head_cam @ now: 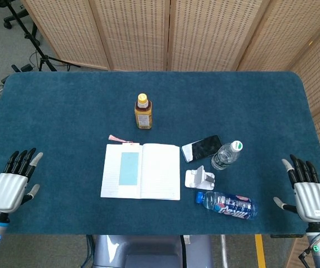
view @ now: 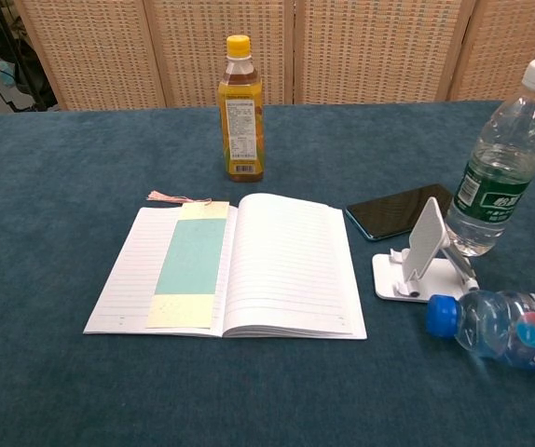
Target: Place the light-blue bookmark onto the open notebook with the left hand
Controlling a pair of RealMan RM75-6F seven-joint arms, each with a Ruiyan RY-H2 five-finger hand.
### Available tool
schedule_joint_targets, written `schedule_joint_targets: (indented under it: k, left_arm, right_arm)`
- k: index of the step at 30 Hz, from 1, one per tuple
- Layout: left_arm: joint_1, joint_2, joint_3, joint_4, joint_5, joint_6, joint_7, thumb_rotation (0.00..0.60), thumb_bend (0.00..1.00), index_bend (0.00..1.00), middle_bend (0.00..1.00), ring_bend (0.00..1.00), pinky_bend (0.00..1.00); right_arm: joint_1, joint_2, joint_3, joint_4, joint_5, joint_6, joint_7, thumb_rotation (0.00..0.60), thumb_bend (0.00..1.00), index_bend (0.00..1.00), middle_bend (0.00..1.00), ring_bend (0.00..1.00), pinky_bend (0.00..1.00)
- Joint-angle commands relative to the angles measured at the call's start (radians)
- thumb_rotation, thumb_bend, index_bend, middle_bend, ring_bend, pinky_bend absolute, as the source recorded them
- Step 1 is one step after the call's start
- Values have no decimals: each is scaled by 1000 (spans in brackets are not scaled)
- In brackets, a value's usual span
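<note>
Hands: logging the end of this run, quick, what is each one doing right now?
Left hand: open, fingers spread, holding nothing, at the table's near left edge.
Right hand: open, fingers spread, holding nothing, at the near right edge.

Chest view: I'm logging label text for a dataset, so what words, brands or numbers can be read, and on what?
None can be read for certain.
Yellow-capped amber drink bottle: label print too small.
Upright clear water bottle with green label: white lettering blurred.
Lying blue-capped bottle with blue and red label: logo cut off, unreadable.
Open lined notebook, light-blue bookmark: no text.
</note>
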Motion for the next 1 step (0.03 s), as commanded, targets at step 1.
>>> schedule_joint_targets:
  k: [1]
  left_arm:
    - [8,5,-14,2,-3,-6,-8,600,294,0,0,0,1]
  right_arm:
    - [2,-4,-3,0,-5,-2,-8,600,0,0,0,0,0]
